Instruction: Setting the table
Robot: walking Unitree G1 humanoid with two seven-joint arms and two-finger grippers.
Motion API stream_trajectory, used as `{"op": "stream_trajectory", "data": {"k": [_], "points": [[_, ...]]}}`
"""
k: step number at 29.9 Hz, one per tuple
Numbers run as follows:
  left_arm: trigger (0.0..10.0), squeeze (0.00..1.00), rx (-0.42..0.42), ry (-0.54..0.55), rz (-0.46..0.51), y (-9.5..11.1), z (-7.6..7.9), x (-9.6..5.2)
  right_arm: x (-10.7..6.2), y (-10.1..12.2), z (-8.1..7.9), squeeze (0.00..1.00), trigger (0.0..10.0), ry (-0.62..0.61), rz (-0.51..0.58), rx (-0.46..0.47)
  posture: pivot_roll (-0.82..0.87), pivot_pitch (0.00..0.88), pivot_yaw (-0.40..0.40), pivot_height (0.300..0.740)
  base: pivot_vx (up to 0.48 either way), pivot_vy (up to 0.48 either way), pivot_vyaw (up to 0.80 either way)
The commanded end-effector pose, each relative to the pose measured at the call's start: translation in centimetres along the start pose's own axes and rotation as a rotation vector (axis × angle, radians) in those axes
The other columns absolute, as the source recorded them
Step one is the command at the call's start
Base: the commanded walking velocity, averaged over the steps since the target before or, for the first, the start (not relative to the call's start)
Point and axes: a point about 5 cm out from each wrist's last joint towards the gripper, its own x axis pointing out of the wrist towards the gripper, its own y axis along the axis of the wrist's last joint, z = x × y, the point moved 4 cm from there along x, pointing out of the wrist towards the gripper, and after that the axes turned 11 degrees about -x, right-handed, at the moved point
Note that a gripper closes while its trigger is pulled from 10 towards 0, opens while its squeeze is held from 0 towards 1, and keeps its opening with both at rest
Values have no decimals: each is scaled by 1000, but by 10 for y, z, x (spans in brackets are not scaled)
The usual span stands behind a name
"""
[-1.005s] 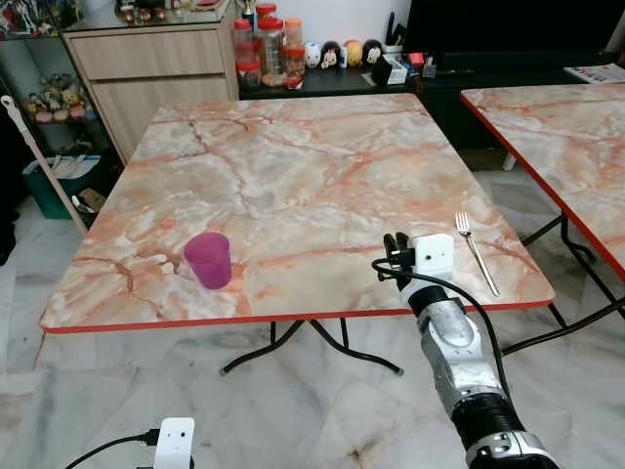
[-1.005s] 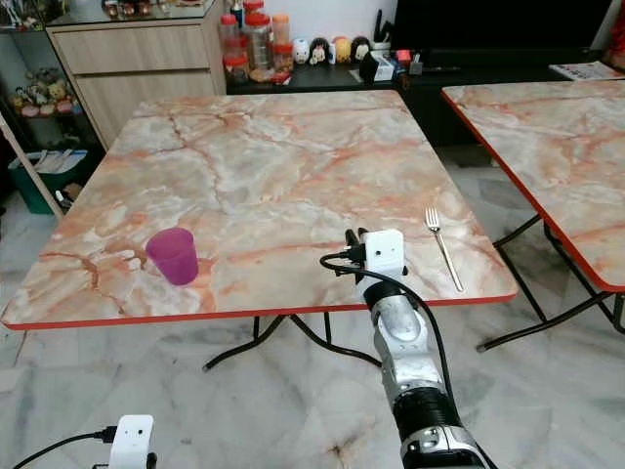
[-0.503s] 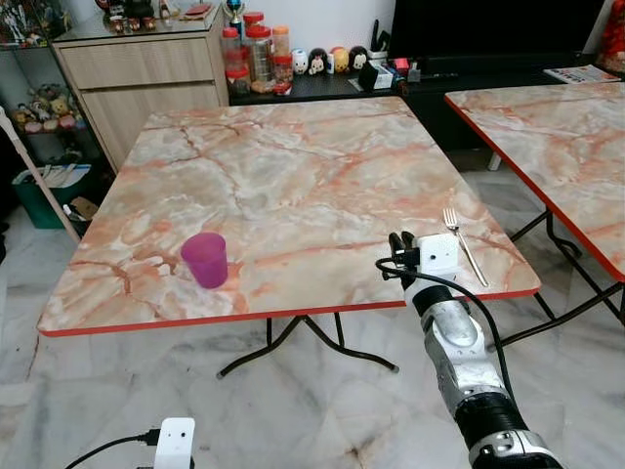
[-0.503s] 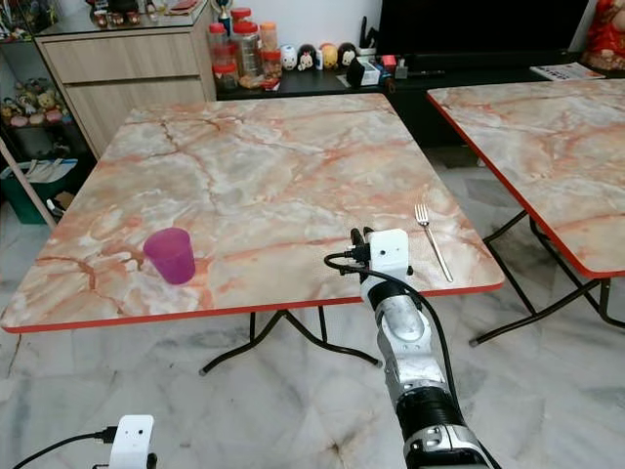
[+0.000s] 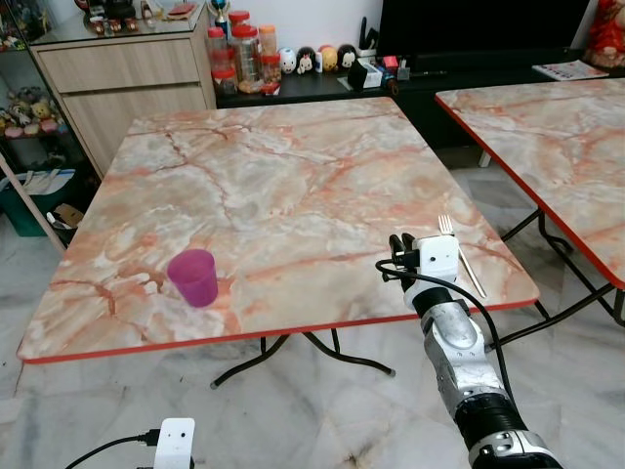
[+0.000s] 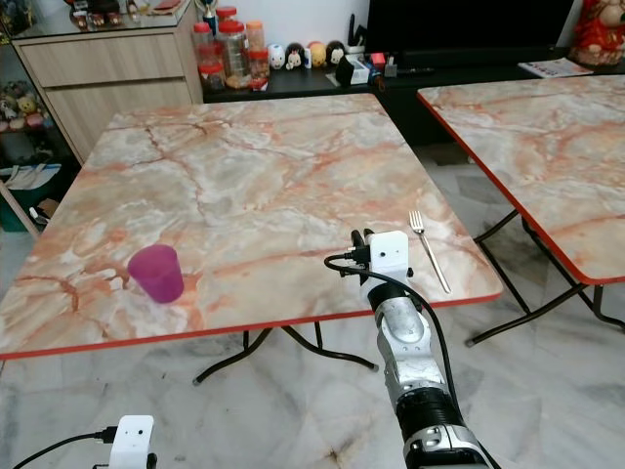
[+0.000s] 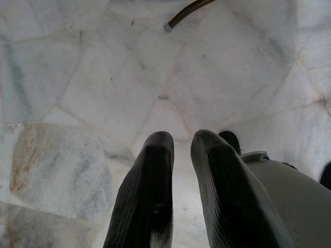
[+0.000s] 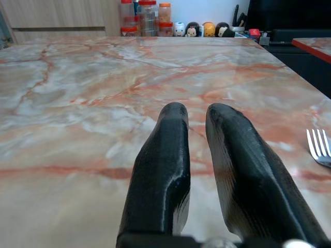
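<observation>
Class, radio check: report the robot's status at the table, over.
Right tool over table's near edge, shut, empty. Left tool hangs over floor, shut. Fork lies just right of right tool; purple cup upright, far left. Nothing in the way.

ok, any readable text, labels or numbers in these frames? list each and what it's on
No text can be read in these frames.
Jars on the dark shelf: labels too small to read.
Boxes beside the figurines: print blurred.
Magazine on the far right: cover illegible.
Purple cup, fork and table: no markings.
</observation>
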Motion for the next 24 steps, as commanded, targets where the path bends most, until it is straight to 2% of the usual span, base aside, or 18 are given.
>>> {"op": "stream_trajectory", "data": {"k": [1, 9, 21, 24], "points": [[10000, 0, 12, 3, -15, -3, -1, 0, 3, 5, 1, 0, 10000, -9, 17, 10, -3, 0, 25, 732, 285, 0, 0], [10000, 0, 9, 4, -19, -4, -1, 0, 4, 6, 1, 0, 10000, -4, 19, 8, -2, 0, 23, 732, 280, 0, 0], [10000, 0, 7, -1, -25, -5, 0, -1, 3, 5, 0, 0, 10000, 2, 21, 4, -6, 0, 26, 732, 0, 0, 0], [10000, 0, 10, 1, -22, -4, 0, 0, 3, 6, 0, 0, 10000, 2, 24, 6, -4, 0, 24, 732, 162, 0, 577]]}}
